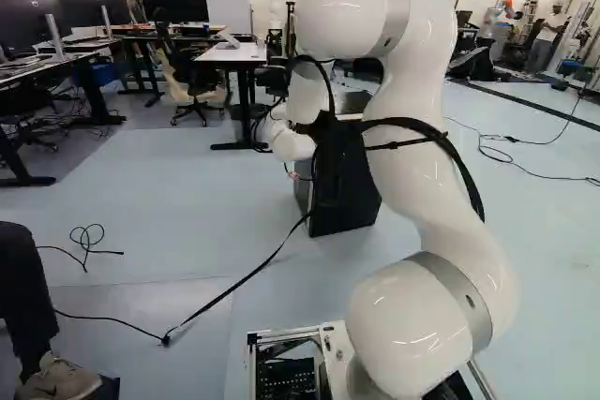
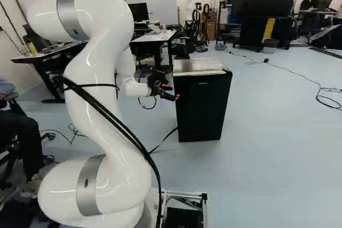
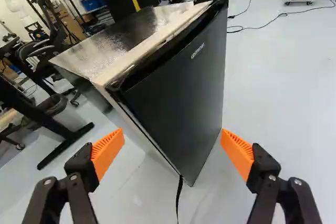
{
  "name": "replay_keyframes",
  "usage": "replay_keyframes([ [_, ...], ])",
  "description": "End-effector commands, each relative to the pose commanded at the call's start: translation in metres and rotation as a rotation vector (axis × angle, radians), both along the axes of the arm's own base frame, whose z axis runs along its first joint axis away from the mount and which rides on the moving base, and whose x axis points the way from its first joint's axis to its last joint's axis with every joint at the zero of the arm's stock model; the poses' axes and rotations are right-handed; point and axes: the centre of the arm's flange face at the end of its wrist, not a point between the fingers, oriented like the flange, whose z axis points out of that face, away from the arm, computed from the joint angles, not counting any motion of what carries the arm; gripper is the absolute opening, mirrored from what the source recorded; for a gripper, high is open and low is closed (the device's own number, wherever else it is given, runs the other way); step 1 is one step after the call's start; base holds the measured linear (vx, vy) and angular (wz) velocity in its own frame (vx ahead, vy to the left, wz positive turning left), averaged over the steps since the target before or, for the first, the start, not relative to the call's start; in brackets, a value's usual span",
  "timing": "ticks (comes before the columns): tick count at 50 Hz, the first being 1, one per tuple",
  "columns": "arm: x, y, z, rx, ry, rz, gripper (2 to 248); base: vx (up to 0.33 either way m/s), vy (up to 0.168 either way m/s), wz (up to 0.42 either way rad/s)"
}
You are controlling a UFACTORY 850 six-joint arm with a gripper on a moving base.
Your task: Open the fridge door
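While the white arm (image 2: 96,105) rises nearest, its gripper (image 2: 171,90) hangs released, its fingers spread wide. Ahead of those fingers and apart from them stands the black fridge (image 2: 203,110), to the gripper's right in the right base view. Its door (image 3: 178,87) looks closed, hiding the inside; in the left base view the arm covers much of the fridge. A black cord (image 1: 234,288) crosses the floor toward the near left. Farther off, a waste bin (image 3: 60,108) stands by a desk (image 1: 230,53), its contents hard to make out.
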Motion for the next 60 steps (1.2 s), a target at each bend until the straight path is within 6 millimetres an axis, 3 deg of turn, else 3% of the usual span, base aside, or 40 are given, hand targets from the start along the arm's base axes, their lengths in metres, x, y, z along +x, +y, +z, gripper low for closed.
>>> replay_keyframes([
  [34,0.0006,0.0006,-0.0001,-0.158,0.130,0.093,247,0.000,0.000,0.000],
  [60,0.0072,0.0037,-0.0008,-0.169,0.133,0.101,247,0.000,0.000,0.000],
])
